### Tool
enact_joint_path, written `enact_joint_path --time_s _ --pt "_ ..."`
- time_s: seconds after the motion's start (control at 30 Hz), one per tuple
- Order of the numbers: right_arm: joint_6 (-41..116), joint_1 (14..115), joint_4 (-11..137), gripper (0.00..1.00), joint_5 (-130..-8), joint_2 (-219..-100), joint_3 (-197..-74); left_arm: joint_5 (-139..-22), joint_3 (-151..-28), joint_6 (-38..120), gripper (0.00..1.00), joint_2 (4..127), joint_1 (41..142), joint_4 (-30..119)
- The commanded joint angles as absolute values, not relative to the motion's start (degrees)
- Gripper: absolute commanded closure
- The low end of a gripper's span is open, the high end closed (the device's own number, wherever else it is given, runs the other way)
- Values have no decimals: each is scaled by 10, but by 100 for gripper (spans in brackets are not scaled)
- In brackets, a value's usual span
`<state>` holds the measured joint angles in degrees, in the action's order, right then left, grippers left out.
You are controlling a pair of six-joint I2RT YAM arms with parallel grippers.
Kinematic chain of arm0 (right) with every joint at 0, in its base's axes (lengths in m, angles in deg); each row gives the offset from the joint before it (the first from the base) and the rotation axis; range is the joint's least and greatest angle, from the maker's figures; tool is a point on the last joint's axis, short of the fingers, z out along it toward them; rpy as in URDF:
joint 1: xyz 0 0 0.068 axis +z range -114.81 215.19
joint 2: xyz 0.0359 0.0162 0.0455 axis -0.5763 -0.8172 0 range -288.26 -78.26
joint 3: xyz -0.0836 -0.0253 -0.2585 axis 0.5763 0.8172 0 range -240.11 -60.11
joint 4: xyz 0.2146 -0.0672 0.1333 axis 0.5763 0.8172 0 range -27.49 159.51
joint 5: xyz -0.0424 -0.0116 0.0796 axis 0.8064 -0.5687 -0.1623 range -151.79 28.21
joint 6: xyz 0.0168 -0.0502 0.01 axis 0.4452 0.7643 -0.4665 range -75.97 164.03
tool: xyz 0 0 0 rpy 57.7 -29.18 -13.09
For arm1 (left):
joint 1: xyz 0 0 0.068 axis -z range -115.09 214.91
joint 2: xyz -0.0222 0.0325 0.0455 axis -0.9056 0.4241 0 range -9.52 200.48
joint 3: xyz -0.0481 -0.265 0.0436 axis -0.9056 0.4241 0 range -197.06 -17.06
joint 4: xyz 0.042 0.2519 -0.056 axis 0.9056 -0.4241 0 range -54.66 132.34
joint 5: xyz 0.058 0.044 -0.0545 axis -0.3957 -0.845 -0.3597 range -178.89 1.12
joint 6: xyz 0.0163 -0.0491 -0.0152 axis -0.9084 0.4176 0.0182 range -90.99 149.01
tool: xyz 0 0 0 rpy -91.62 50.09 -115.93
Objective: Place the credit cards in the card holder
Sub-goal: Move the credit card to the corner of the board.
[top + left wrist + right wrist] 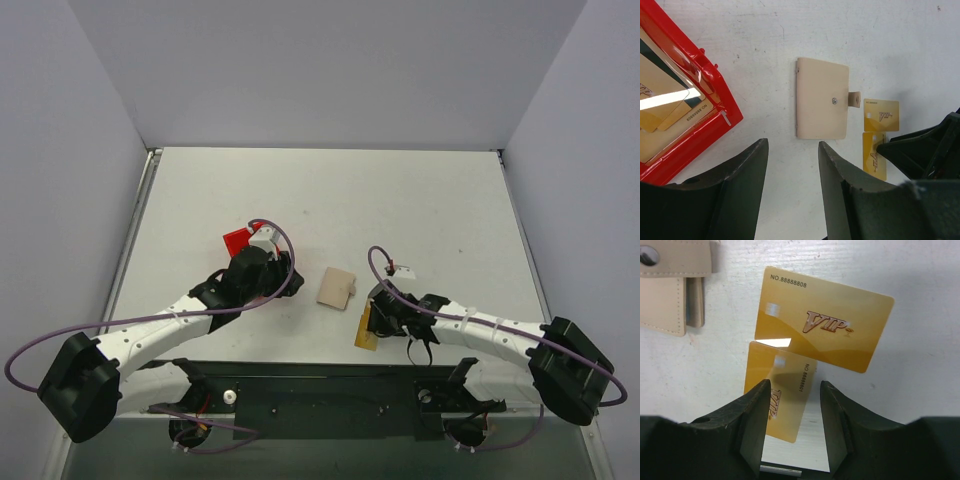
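Right wrist view: the right gripper point(792, 387) stands spread and empty over the lower VIP card point(782, 365), which lies flat on the table point(920, 390). The card holder point(662, 295) lies closed just beside it. Picking seems in hand; next the gripper must pinch a thin edge. The left gripper point(792, 150) is also spread and empty.

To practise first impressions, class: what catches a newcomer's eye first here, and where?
The bright red bin holding gold cards, by the left gripper, stands out on the white table. Two gold VIP cards lie edge to edge beside the closed beige wallet, under the right gripper.
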<state>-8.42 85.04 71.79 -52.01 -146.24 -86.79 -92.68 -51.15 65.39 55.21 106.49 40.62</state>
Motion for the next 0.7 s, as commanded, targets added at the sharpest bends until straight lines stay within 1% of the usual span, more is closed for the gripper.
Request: enact_joint_path --time_s 0.0,0.13,0.23,0.3,0.67 --pt "-81 845 716 60 -551 -1493 -863 -920 -524 657 46 555 1067 438" --pt "-67 846 698 62 -575 -1514 -865 -919 -525 659 46 557 1067 438" --pt "-59 850 681 67 -589 -1523 -863 -919 -523 660 46 554 1067 437" --pt "-55 859 676 69 -596 -1530 -863 -920 -521 660 46 552 1068 433" --pt "-61 939 687 69 -600 -1565 -883 -910 -503 665 46 538 1067 424"
